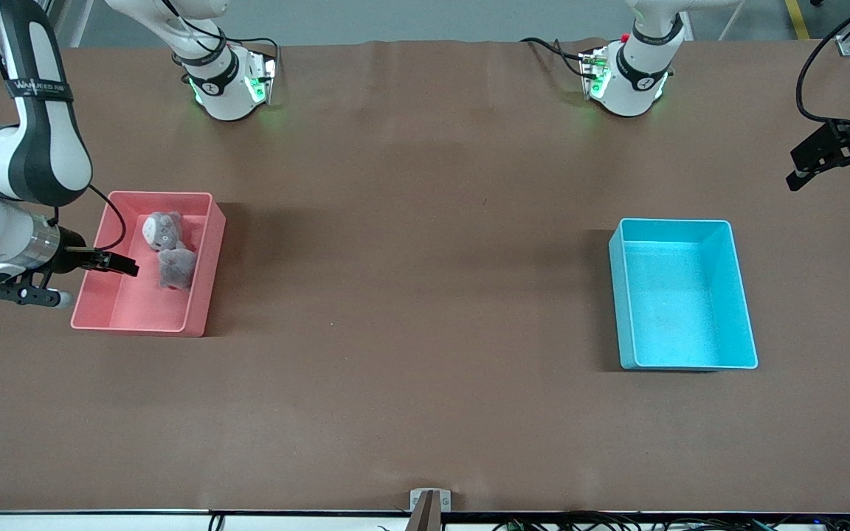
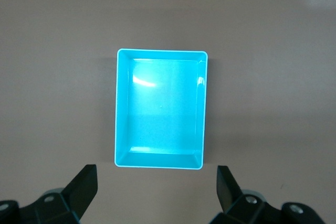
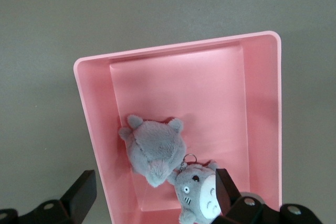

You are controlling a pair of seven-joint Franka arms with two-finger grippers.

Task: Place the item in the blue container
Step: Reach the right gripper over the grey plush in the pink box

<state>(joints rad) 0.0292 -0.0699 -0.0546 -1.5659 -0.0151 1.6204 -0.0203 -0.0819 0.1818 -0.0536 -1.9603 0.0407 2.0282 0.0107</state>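
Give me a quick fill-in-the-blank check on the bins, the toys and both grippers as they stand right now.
1. The two grey plush toys lie in the ____ bin.
2. The blue container holds ____.
3. The right gripper, fingers open, hangs over the ____ bin.
4. The left gripper is open and holds ____, up at the left arm's end of the table.

Missing words: pink; nothing; pink; nothing

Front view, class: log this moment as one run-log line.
right hand: open, over pink bin | left hand: open, in air | plush toys: in pink bin | blue bin: empty
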